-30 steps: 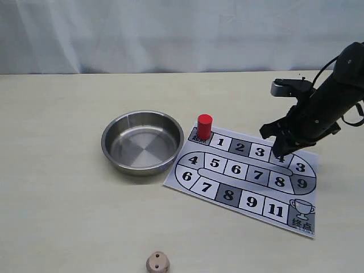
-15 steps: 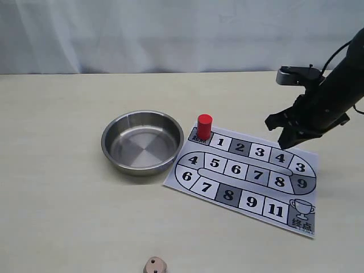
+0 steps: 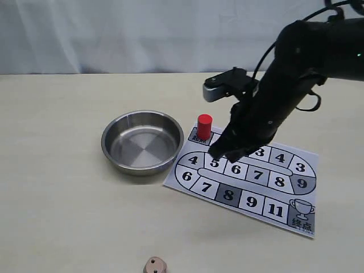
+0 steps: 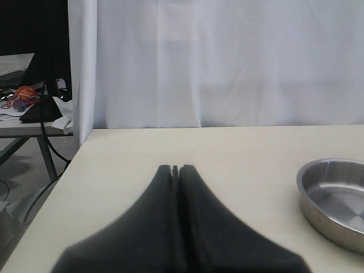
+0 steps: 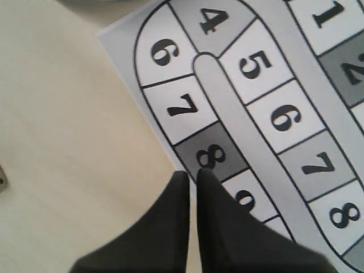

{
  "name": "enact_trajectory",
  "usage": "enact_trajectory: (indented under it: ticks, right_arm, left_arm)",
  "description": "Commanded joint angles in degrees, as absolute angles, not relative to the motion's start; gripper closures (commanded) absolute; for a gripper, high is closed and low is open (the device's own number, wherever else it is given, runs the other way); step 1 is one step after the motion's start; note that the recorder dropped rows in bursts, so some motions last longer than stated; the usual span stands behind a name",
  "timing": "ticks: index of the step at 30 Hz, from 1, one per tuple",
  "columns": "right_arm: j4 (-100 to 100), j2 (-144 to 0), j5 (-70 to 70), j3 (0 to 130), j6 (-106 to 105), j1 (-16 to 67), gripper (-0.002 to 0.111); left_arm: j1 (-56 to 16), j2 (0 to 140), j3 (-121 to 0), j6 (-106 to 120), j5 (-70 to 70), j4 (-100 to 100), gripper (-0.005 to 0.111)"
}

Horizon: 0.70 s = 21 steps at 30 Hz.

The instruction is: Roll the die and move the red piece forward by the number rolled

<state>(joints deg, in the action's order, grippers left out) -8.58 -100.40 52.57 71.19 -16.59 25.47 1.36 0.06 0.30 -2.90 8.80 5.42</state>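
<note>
Exterior view: the small tan wooden die (image 3: 156, 265) lies on the pale table (image 3: 57, 199), the red cylinder piece (image 3: 205, 126) stands on start, unadvanced, and my right gripper (image 3: 219, 154), pressed together and empty, hovers over the printed paper board (image 3: 250, 196)

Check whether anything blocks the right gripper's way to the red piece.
Nothing visible does. The right gripper hangs over the board near square 5. The red piece stands upright on the square before 1, with only flat board between them.

The bowl (image 3: 142, 145) lies left of the board (image 3: 251, 200), the piece (image 3: 205, 126) on it, the die (image 3: 155, 265) before both.
</note>
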Motion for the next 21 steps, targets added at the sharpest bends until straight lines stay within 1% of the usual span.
enact_trajectory:
  ticks: [1, 13, 21]
  right_arm:
    - [-6.6, -99.8, 52.6, 69.8, -15.4, 31.5, 0.104]
    - [-6.6, -99.9, 49.1, 63.8, -15.7, 44.3, 0.104]
    - [-6.8, -100.1, 45.5, 59.7, -15.7, 50.4, 0.104]
  left_arm:
    - [1.4, 0.0, 0.0, -3.0, 8.2, 5.3, 0.107]
    - [1.4, 0.0, 0.0, -3.0, 8.1, 5.3, 0.107]
    - [1.4, 0.0, 0.0, -3.0, 8.1, 5.3, 0.107]
